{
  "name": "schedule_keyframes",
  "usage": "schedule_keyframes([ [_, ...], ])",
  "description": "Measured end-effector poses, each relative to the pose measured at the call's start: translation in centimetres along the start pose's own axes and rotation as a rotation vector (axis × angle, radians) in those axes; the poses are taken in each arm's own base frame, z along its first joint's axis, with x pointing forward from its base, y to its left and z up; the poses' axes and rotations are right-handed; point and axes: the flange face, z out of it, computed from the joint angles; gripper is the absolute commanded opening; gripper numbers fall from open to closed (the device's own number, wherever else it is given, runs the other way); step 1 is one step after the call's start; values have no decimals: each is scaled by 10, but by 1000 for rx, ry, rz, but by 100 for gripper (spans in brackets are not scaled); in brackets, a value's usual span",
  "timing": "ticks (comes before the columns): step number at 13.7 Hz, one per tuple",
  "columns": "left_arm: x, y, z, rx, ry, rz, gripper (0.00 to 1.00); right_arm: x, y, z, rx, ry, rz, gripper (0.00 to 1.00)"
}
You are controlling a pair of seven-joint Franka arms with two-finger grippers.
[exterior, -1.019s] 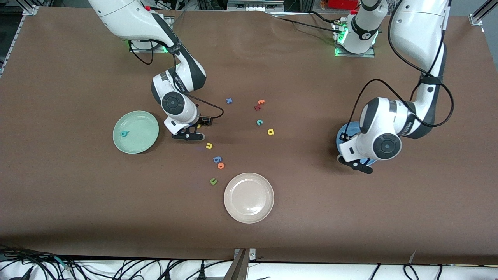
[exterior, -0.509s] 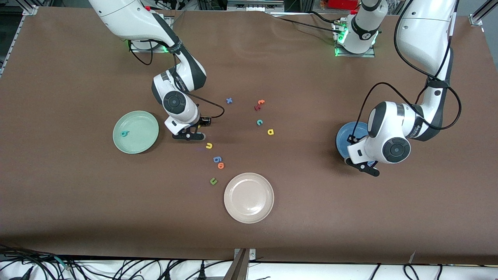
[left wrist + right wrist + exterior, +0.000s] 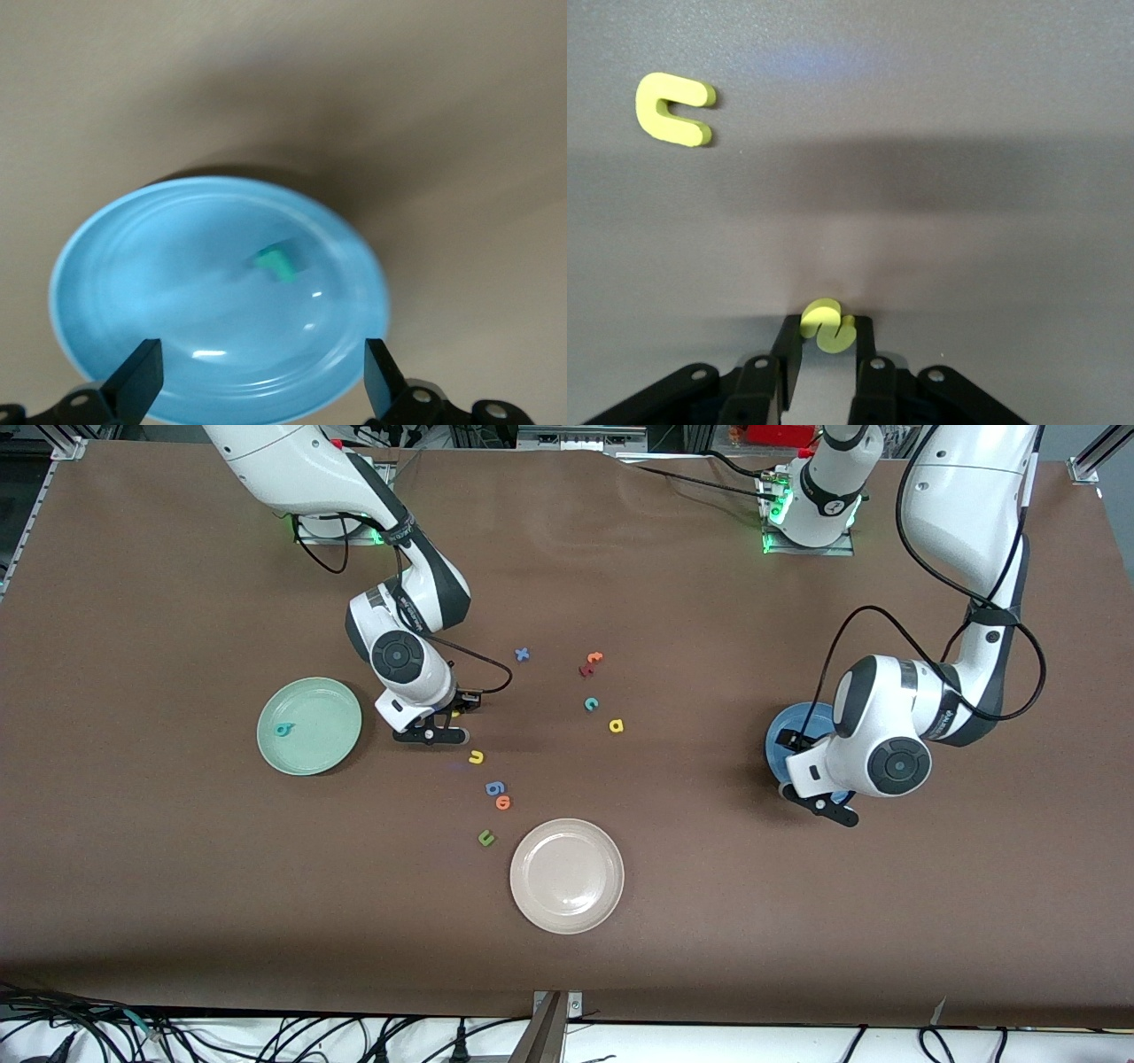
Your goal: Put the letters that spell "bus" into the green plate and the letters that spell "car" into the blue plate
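The right pincer [image 3: 825, 341] clamped the yellow "s" [image 3: 827, 325] on the counter [image 3: 177, 912], likely bound for the green plate [image 3: 309, 726], as the left pincer [image 3: 261, 390] gaped empty over the blue plate [image 3: 124, 292] holding a teal letter [image 3: 275, 264]

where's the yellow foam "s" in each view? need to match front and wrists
Front view: small yellow foam "s", mostly hidden at the right gripper, beside the green plate.
Right wrist view: "s" pinched between the shut fingers.
Left wrist view: not in it.
Shared landmark: yellow foam "u".

Bare table [image 3: 709, 921] to the right of beige plate [image 3: 567, 876]
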Motion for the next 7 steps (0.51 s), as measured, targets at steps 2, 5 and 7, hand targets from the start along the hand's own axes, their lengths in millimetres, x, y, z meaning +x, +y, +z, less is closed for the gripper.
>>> schedule_keyframes([
  [2, 4, 31, -11, -19, 23, -47, 100, 0, 0, 0, 0, 0, 0, 9],
  [5, 16, 92, -14, -43, 89, -154, 100, 7, 11, -12, -17, 1, 14, 9],
  [7, 21, 133, -8, -69, 150, -233, 100, 18, 34, -46, -49, -18, 48, 10],
])
